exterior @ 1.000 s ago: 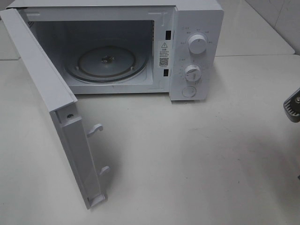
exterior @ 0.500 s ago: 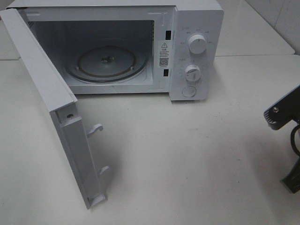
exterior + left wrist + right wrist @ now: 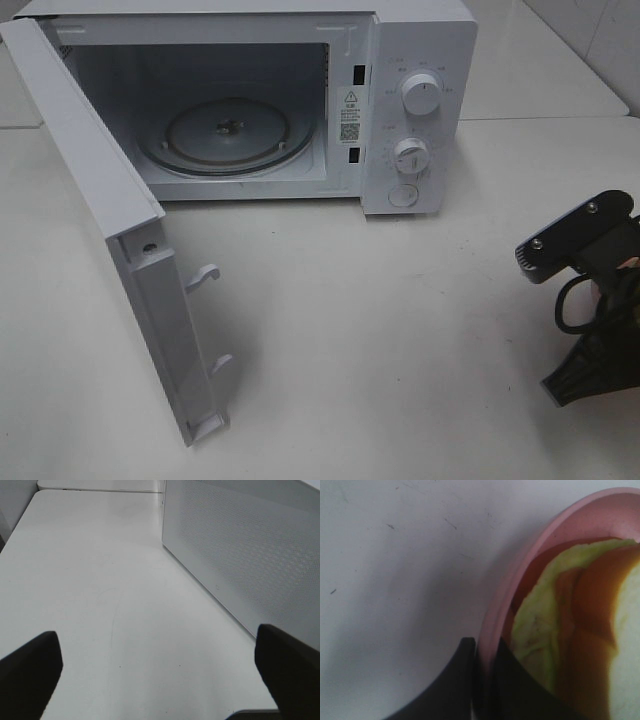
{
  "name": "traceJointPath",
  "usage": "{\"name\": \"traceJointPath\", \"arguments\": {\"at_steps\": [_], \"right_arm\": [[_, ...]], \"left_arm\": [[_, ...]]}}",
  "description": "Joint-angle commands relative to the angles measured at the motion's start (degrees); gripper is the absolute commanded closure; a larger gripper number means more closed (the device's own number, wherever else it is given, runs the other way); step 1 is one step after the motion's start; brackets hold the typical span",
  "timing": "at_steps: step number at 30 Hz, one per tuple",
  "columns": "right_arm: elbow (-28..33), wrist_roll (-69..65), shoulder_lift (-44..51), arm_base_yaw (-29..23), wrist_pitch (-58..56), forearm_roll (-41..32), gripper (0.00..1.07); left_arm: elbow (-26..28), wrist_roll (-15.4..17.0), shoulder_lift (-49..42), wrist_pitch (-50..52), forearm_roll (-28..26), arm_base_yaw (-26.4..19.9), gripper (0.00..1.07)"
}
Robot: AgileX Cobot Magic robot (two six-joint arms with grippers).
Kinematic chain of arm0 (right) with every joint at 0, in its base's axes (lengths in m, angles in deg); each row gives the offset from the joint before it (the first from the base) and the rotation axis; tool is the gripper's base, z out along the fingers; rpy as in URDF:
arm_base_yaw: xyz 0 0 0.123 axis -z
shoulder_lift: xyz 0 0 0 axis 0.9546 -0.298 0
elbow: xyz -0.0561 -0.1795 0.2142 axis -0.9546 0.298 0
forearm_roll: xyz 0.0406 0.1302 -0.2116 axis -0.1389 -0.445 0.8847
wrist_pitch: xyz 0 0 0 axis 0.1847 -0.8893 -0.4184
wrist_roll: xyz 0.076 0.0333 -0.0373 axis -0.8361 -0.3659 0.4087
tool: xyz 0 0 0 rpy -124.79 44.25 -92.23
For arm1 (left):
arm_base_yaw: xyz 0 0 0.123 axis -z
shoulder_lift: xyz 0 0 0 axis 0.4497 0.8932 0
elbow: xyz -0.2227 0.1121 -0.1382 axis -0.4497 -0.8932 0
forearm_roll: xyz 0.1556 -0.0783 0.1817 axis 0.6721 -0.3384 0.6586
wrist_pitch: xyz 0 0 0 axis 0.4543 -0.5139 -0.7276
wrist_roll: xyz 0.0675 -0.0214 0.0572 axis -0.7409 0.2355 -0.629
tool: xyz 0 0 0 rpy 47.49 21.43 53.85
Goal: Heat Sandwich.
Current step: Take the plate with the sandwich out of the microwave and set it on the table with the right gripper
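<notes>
In the right wrist view, the sandwich (image 3: 570,630), with green lettuce and reddish filling, lies on a round pink plate (image 3: 520,565). My right gripper (image 3: 482,650) is shut on the plate's rim, one finger outside and one inside. From the high camera only the right arm (image 3: 585,290) shows, at the right edge over the table, with a bit of the pink plate behind its gripper. My left gripper (image 3: 160,670) stands open over bare table beside the microwave door (image 3: 250,545), with nothing between its fingers.
The white microwave (image 3: 420,100) stands at the back with its door (image 3: 100,200) swung wide open toward the front left. Its glass turntable (image 3: 228,135) carries nothing. Two knobs and a button sit on its right panel. The white table (image 3: 400,330) stretches in front.
My right arm has come in from the right edge, moving left and lower over the table. The microwave and its door have not moved.
</notes>
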Motion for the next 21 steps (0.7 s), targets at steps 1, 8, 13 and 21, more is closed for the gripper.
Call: {"name": "traceJointPath", "arguments": {"at_steps": [1,8,13,21], "right_arm": [[-0.1,-2.9,-2.3,0.1,0.9,3.7,1.04],[-0.1,-8.1,-7.0,0.1,3.2,7.7,1.03],[-0.5,-11.3,-9.7,0.1,3.8,9.6,1.03],[-4.7,-15.7,-16.0,0.1,3.8,12.5,1.03]], "left_arm": [[-0.1,0.2,-0.3,0.7,-0.4,-0.2,0.09],[-0.1,0.2,-0.3,0.7,-0.4,-0.2,0.09],[-0.1,0.2,-0.3,0.7,-0.4,-0.2,0.09],[-0.1,0.2,-0.3,0.7,-0.4,-0.2,0.09]]}}
